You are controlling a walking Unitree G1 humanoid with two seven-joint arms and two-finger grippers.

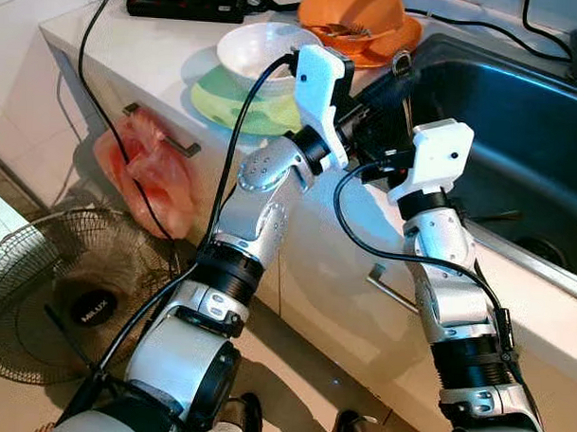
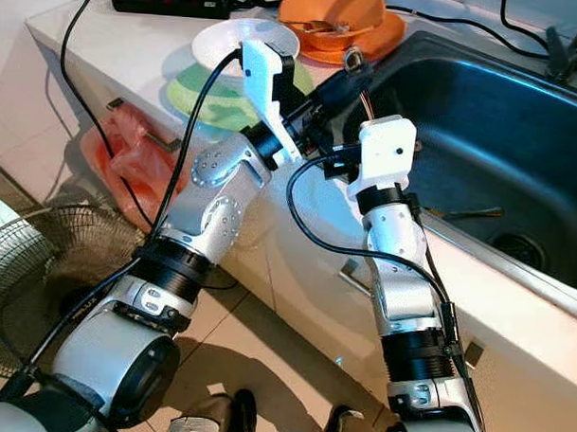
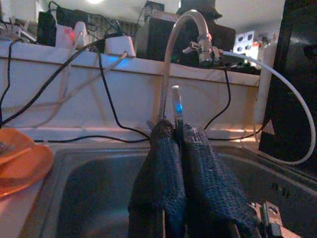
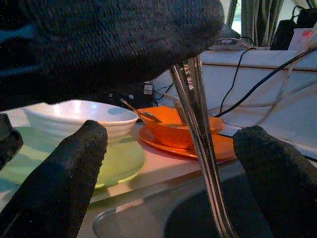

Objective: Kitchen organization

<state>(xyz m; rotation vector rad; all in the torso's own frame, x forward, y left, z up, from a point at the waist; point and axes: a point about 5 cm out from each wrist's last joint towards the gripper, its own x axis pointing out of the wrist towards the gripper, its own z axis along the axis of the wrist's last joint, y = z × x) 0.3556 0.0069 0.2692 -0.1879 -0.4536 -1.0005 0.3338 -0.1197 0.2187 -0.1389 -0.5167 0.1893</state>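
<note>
My left gripper (image 3: 178, 131) is shut on slim metal utensils (image 4: 198, 114), whose tip pokes out beyond the fingers (image 3: 176, 101). It hovers at the near left corner of the dark sink (image 1: 519, 120), with the utensils (image 2: 366, 103) hanging down from it. My right gripper (image 4: 173, 133) is open just below, one finger on either side of the hanging handles without touching them. On the counter to the left sit a white bowl (image 1: 261, 49) on a green plate (image 1: 231, 105) and an orange bowl on an orange plate (image 1: 357, 19).
A curved faucet (image 3: 183, 29) rises behind the sink, with cables along the back ledge. A black power strip (image 1: 187, 2) lies at the counter's far end. A red plastic bag (image 1: 148, 173) hangs from a drawer handle. A fan (image 1: 49, 293) lies on the floor.
</note>
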